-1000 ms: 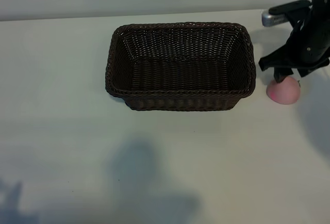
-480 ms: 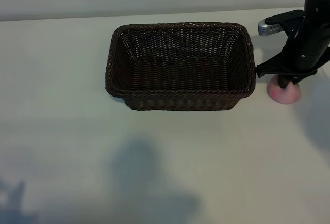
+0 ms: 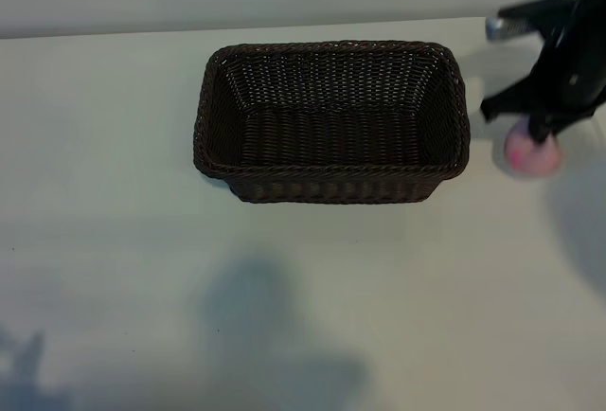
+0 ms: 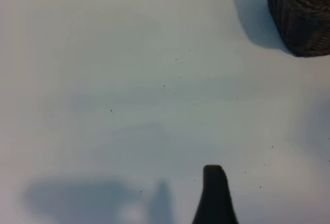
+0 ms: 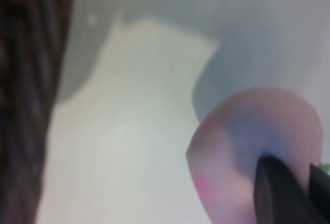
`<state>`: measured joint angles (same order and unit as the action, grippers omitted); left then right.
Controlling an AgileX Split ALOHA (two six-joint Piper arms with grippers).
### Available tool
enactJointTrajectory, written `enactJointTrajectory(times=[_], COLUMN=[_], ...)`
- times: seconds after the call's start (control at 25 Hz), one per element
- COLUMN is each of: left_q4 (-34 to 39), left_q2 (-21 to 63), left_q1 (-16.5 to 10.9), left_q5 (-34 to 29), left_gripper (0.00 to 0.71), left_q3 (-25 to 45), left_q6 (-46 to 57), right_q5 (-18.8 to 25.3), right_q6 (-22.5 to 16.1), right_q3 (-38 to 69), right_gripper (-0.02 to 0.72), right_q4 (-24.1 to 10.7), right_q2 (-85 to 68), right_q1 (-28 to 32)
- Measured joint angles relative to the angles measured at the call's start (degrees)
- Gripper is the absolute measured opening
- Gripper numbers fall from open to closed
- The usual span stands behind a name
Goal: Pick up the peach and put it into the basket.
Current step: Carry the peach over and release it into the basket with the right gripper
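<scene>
One peach (image 3: 532, 153) sits clenched in your right gripper (image 3: 542, 136), just right of the wicker basket (image 3: 331, 184); your left gripper's (image 4: 214, 195) jaws stand released.

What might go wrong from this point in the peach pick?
1. The right hand pinches the peach only near its top, so the round fruit may slip out.
2. The peach hangs just beside the basket; carried across too low, it may hit the braided rim.

Right gripper (image 3: 542, 134) now clamped on the peach (image 3: 532, 155), both raised slightly off the table (image 3: 114, 241) at right edge of frame.
</scene>
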<state>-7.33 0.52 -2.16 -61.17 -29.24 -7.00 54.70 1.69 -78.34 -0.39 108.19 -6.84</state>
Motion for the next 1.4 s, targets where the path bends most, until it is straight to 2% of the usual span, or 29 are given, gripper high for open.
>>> enactJointTrajectory(times=[0.28, 0.4, 0.48, 0.6, 0.76, 0.92, 1.16, 1.4], left_q4=[0.0, 0.0, 0.0, 0.0, 0.0, 0.0, 0.0, 0.0], left_q2=[0.0, 0.0, 0.0, 0.0, 0.0, 0.0, 0.0, 0.0], left_q1=[0.0, 0.0, 0.0, 0.0, 0.0, 0.0, 0.0, 0.0], left_q5=[0.0, 0.0, 0.0, 0.0, 0.0, 0.0, 0.0, 0.0], left_gripper=[0.537, 0.536, 0.536, 0.534, 0.534, 0.534, 0.534, 0.534], left_q3=[0.0, 0.0, 0.0, 0.0, 0.0, 0.0, 0.0, 0.0], left_q6=[0.0, 0.0, 0.0, 0.0, 0.0, 0.0, 0.0, 0.0], right_q5=[8.8, 11.0, 11.7, 12.0, 12.3, 11.5, 7.3, -1.1], right_q6=[-0.1, -0.1, -0.1, -0.1, -0.1, -0.7, -1.0, -1.7], right_q3=[-11.0, -13.4, -14.4, -14.8, -14.8, -14.8, -14.8, -14.8], right_gripper=[0.046, 0.046, 0.046, 0.046, 0.046, 0.046, 0.046, 0.046], right_q4=[-0.4, 0.4, 1.0, 3.7, 4.9, 5.9, 6.6, 7.6], right_q2=[-6.2, -6.1, -6.1, -6.1, -6.1, -5.7, -2.1, 2.8], right_q1=[0.0, 0.0, 0.0, -0.8, -4.8, -10.7, -17.3, -17.8])
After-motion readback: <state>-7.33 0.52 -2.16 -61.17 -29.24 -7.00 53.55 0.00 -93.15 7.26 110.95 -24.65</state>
